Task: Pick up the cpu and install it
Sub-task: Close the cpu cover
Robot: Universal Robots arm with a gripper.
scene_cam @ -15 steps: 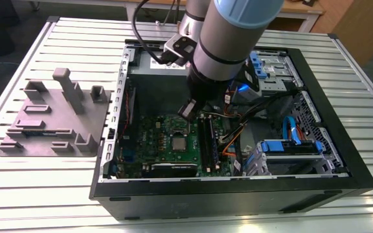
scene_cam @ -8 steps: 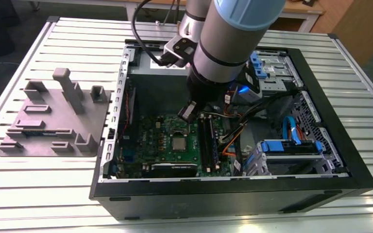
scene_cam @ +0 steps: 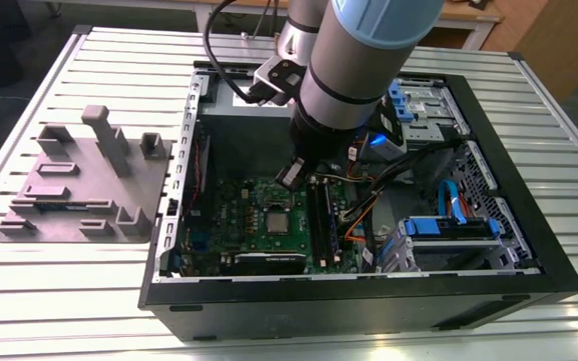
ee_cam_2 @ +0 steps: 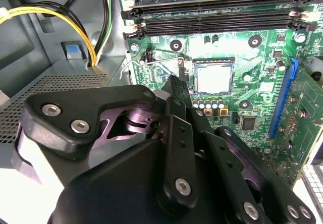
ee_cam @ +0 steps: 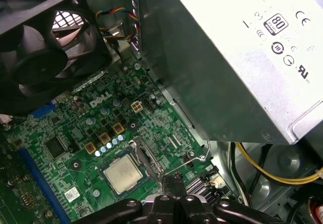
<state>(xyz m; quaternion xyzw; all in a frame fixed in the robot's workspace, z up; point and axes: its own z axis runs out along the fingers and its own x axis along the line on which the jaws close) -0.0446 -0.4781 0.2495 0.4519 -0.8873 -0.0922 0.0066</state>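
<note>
The cpu (scene_cam: 277, 222), a small square chip with a silver-grey top, lies flat in its socket on the green motherboard (scene_cam: 238, 218) inside the open computer case (scene_cam: 530, 248). Both wrist views show the cpu (ee_cam_2: 213, 78) (ee_cam: 122, 175) with a thin wire lever (ee_cam: 191, 158) beside the socket. My gripper (scene_cam: 294, 177) hangs inside the case, above the board and a little toward the case's back from the chip. Its black fingers (ee_cam_2: 177, 82) (ee_cam: 174, 181) are pressed together with nothing between them.
A grey moulded tray (scene_cam: 78, 180) with upright posts lies on the slatted table at the exterior view's left. A grey power supply box (ee_cam: 242, 57), a black fan (ee_cam: 40, 47), memory slots (ee_cam_2: 217, 12), yellow cables (ee_cam_2: 50, 12) and blue drive brackets (scene_cam: 450, 226) crowd the case.
</note>
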